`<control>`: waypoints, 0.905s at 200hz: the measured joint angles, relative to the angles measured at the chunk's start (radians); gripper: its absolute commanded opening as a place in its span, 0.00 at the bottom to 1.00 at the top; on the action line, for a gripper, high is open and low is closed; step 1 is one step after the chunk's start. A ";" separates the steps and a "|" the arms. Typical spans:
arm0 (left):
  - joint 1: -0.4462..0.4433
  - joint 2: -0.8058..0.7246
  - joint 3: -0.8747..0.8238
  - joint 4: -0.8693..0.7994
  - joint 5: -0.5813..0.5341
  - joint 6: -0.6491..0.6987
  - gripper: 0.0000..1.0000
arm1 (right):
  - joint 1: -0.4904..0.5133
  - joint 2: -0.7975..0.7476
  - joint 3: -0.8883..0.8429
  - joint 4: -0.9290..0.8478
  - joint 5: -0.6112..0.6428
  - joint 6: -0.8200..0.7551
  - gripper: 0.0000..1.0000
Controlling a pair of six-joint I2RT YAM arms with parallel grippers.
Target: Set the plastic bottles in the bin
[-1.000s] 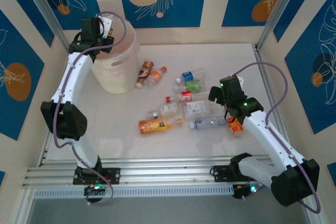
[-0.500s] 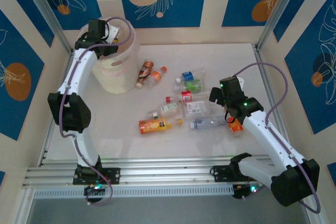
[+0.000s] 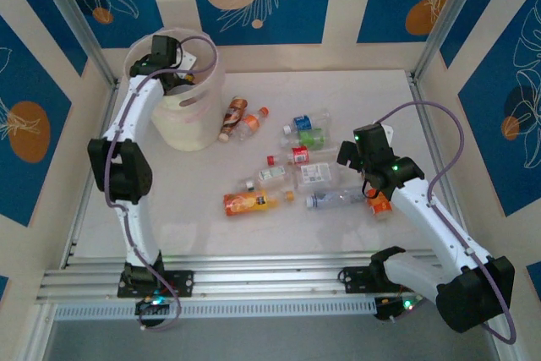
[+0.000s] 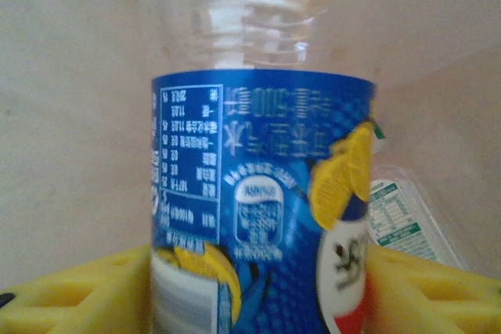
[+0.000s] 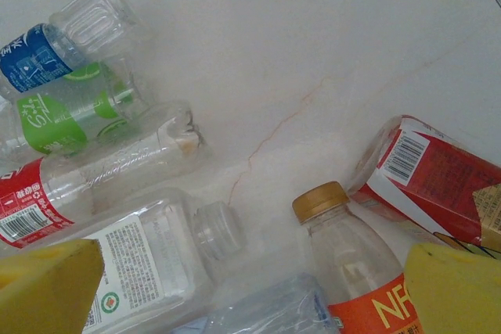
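The bin (image 3: 193, 128), a pale translucent bucket, stands at the back left of the table. My left gripper (image 3: 173, 72) hangs over its opening. Its yellow fingers (image 4: 70, 291) sit against both sides of a clear bottle with a blue label (image 4: 258, 154), no gap showing. Another bottle with a green-and-white label (image 4: 403, 220) lies in the bin below. My right gripper (image 3: 352, 152) hovers open over the pile of plastic bottles (image 3: 296, 158). Between its fingers (image 5: 47, 283) lie a gold-capped orange-labelled bottle (image 5: 344, 256) and a clear white-labelled one (image 5: 149, 263), neither touched.
Loose bottles spread across the table's middle: a brown one (image 3: 232, 116) beside the bin, an orange juice bottle (image 3: 249, 201) nearest the front, an orange-labelled one (image 3: 380, 205) under my right forearm. A metal rail (image 3: 254, 281) runs along the near edge.
My left arm has moved down over the bin's opening, carrying the blue-labelled bottle. The right arm and the bottles on the table have not moved.
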 measured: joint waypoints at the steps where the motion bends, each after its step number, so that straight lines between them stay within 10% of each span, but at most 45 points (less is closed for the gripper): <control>1: 0.000 0.001 0.001 -0.001 0.000 0.000 0.67 | 0.000 0.000 0.000 0.000 0.000 0.000 0.99; 60: 0.000 0.008 0.007 -0.016 -0.019 0.000 0.76 | 0.001 0.005 0.001 -0.002 0.000 0.000 0.99; 102: 0.000 -0.002 0.037 -0.025 -0.033 -0.018 0.99 | 0.002 0.008 0.001 -0.005 0.000 0.000 0.99; 181: 0.000 -0.132 0.066 -0.027 -0.033 -0.061 1.00 | 0.008 0.008 0.013 -0.005 -0.001 -0.001 0.99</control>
